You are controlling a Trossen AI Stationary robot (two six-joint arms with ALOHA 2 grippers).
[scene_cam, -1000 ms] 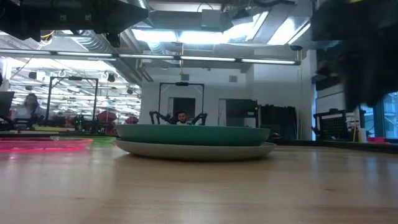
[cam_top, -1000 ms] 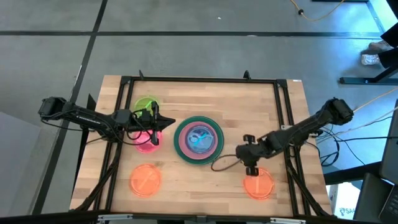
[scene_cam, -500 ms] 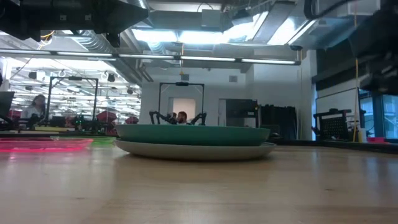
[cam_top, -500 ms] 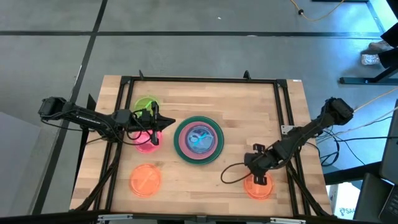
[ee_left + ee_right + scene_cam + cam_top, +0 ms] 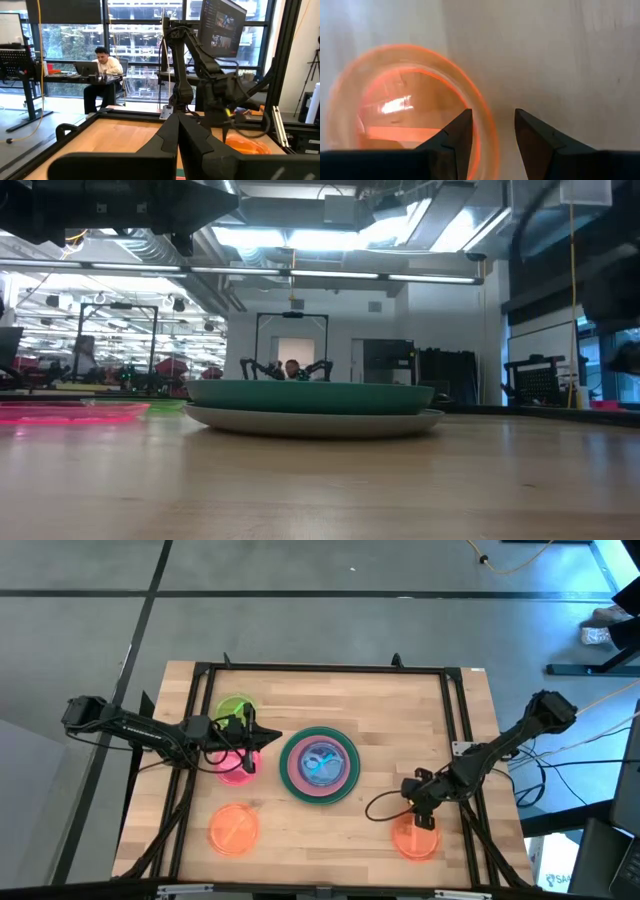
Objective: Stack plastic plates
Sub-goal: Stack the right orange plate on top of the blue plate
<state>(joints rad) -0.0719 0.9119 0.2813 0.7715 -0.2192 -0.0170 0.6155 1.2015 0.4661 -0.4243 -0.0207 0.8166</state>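
Observation:
A stack of plates (image 5: 320, 766) stands mid-table: a small teal-blue one on pink, on teal-green; the low view shows the teal-green plate (image 5: 310, 395) resting on a grey one. One orange plate (image 5: 412, 841) lies near-right, and my right gripper (image 5: 421, 819) points down, open, over its far rim. In the right wrist view that gripper (image 5: 492, 126) stands with one finger on each side of the orange plate's (image 5: 405, 110) rim. My left gripper (image 5: 272, 737), shut, waits level above a pink-red plate (image 5: 236, 769). Green (image 5: 235, 708) and orange (image 5: 235, 830) plates lie on the left. My right gripper comes from above, pointing down, with one finger inside and one outside the orange plate's far rim (image 5: 487, 127). I cannot tell whether the fingers touch it. The plate lies flat on the table.
A black frame (image 5: 320, 668) runs along the far edge and down both sides of the table. Bare wood lies between the stack and the near edge (image 5: 325, 835). A cable (image 5: 385, 805) loops beside the right gripper. A person sits at a desk beyond the table (image 5: 102, 70).
My right gripper has moved from beside the stack toward the table's near right corner and down over the orange plate's far rim. The plates have stayed where they were.

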